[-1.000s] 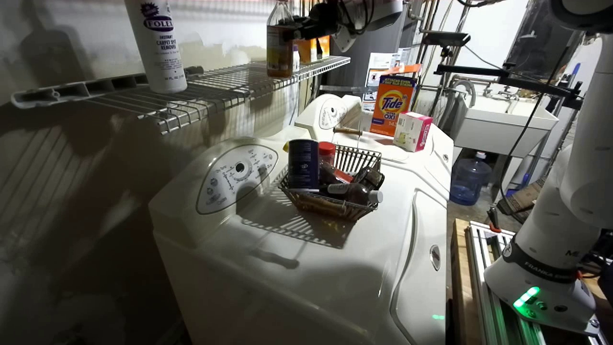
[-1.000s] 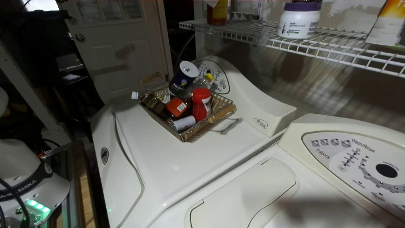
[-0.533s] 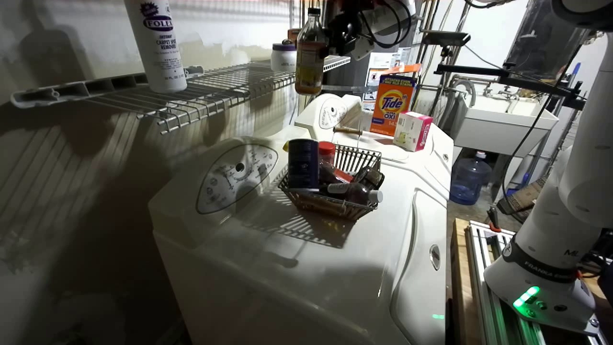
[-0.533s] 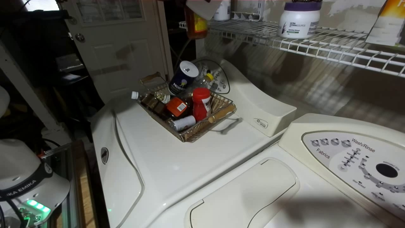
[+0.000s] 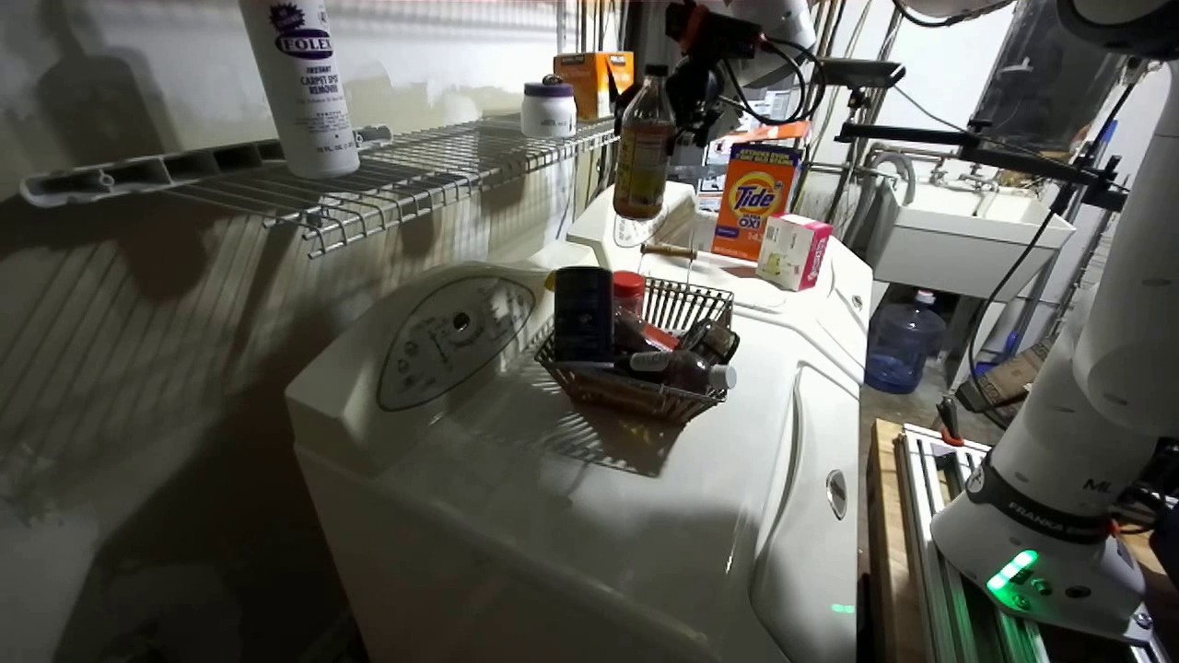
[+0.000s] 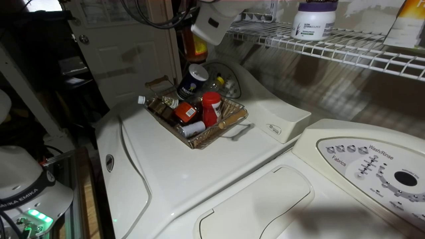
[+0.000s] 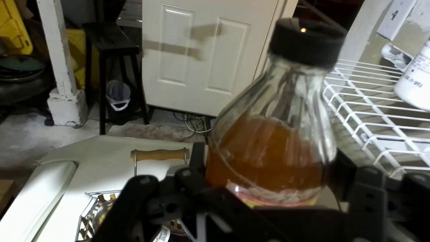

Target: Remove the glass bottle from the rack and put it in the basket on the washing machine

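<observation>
We have the bottle [image 5: 644, 152] pinched nearly upright in our pincer [image 7: 271, 163], clear of the rack [image 5: 451, 157] beside it, so we judge this the carry, and the next move calls for lining up over room in the crowded basket [image 6: 206, 140] below it, lowering, then letting go.

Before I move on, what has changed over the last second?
The glass bottle has travelled out past the front edge of the rack and down, and now hangs clear of it. The tool already held it half a second ago and still does; nothing was let go. The basket on the washing machine, the purple-lidded tub and the Folex bottle stayed put.
</observation>
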Action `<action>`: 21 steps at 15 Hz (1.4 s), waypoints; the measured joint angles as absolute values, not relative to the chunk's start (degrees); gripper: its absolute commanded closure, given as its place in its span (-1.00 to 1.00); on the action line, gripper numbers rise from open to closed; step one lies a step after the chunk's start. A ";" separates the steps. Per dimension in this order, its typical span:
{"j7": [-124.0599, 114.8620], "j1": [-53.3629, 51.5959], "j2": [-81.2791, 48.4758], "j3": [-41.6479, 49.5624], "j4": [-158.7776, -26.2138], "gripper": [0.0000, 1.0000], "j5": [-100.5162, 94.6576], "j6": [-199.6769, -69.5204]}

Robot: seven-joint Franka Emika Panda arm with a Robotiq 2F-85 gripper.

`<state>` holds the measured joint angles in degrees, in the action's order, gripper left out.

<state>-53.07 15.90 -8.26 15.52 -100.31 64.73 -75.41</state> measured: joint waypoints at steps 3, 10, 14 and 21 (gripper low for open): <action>-52.44 15.92 -8.25 15.62 -100.69 -0.66 64.63 -75.35; -52.15 16.35 -10.24 15.97 -100.71 -0.16 61.93 -71.18; -49.01 18.41 -13.93 17.52 -100.56 -0.16 59.11 -63.88; -42.82 20.14 -17.97 19.43 -100.13 -0.16 53.07 -61.10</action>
<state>-42.82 20.14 -17.97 19.43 -100.13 53.07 -61.10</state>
